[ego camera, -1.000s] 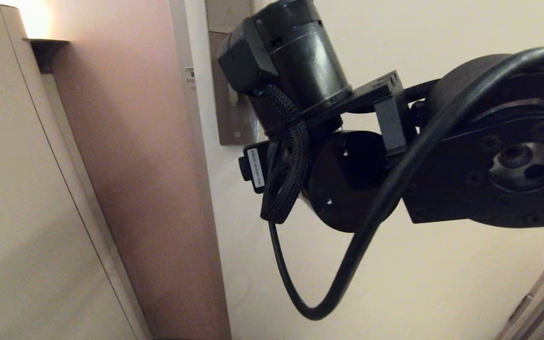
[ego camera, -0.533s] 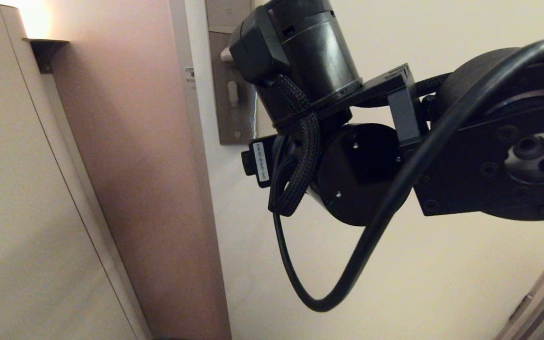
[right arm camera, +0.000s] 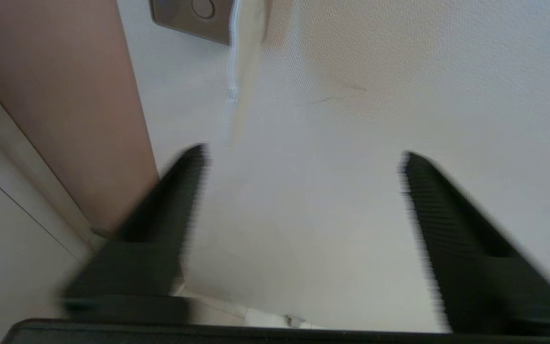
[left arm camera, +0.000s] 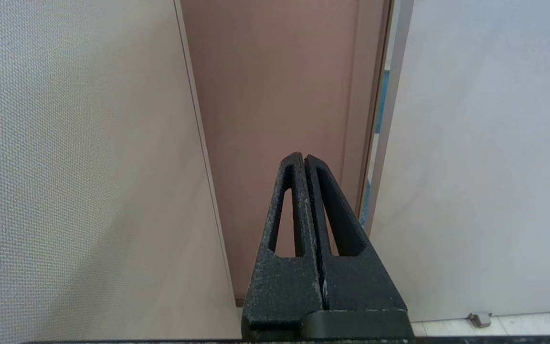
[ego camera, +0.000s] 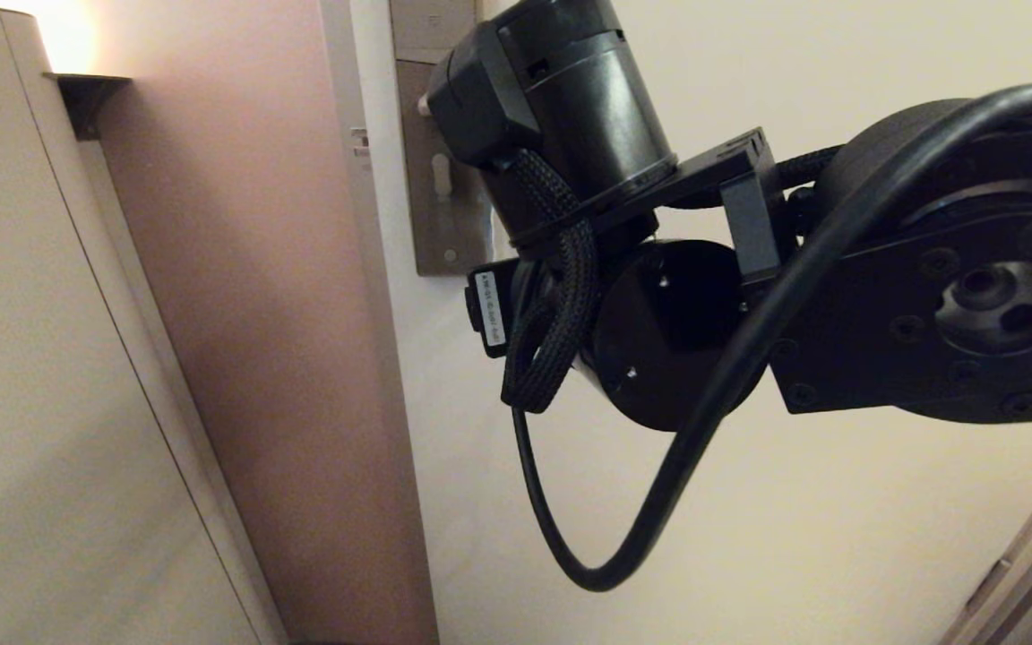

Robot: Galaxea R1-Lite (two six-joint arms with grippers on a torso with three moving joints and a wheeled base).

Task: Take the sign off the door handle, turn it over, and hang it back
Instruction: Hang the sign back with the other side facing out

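My right arm's wrist reaches up against the cream door and covers most of the door handle; only the handle's rounded tip and the brown-grey backplate with its keyhole show. In the right wrist view my right gripper is open and empty, facing the door below the backplate's lower corner. The sign shows there edge-on as a thin white strip hanging down beside the backplate, ahead of the fingertips; I cannot tell which face is out. My left gripper is shut and empty, low down, facing the door frame.
The cream door fills the right side. A reddish-brown jamb panel stands left of it, then a beige wall with a lit wall lamp at the top. A doorstop sits on the floor.
My right arm rose and shifted right, uncovering the keyhole and the handle's tip, then sank back slightly down and left. The left arm's earlier state is not shown.
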